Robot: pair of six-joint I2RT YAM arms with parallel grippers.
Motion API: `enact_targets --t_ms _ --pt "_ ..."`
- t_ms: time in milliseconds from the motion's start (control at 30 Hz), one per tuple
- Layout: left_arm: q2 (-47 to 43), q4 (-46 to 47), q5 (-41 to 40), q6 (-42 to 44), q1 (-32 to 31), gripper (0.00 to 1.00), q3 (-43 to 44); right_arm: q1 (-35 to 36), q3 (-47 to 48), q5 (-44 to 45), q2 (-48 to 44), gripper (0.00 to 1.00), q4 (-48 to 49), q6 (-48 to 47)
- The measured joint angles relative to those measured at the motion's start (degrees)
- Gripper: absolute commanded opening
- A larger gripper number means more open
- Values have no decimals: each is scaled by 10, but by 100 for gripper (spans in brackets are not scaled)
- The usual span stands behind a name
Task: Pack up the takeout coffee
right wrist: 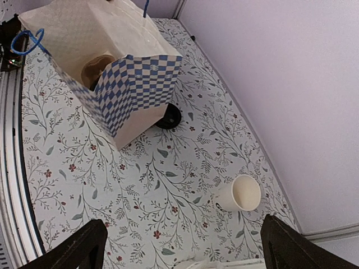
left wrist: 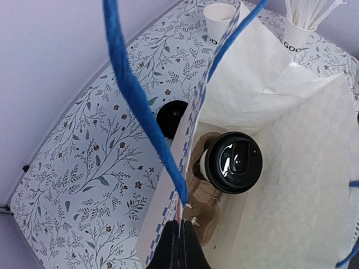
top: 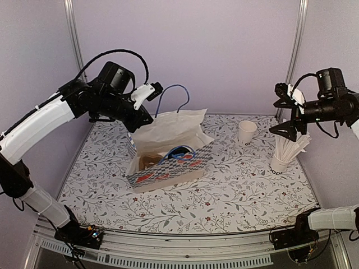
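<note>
The takeout coffee [left wrist: 233, 162], a white cup with a round black lid, stands in a brown cardboard carrier [left wrist: 210, 207] inside the blue-checkered paper bag [top: 168, 168]. It shows in the left wrist view and the top view. My left gripper [left wrist: 180, 238] is shut on the bag's back wall rim, right below a blue handle [left wrist: 140, 106]. In the top view the left gripper [top: 147, 120] is at the bag's back left edge. My right gripper [top: 286, 130] is open and empty, held high above the cup of sticks. Its fingers [right wrist: 84, 246] frame the table in the right wrist view.
A lidless white cup [top: 247, 131] stands at the back right and also shows in the right wrist view [right wrist: 238, 193]. A white cup of long white sticks [top: 279, 162] stands at the right. A loose black lid [right wrist: 168, 117] lies on the table against the bag's side.
</note>
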Motion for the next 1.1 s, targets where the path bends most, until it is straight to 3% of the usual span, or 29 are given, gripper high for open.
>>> enact_targets --t_ms 233,567,1100 --pt "-23 9 -7 0 0 0 -52 -2 -177 -139 -21 99 104 45" --pt "-74 28 5 -44 -53 0 -122 -2 -202 -203 -14 99 158 61" --pt "-148 70 50 -139 -141 0 -184 -2 -210 -214 -12 99 161 62"
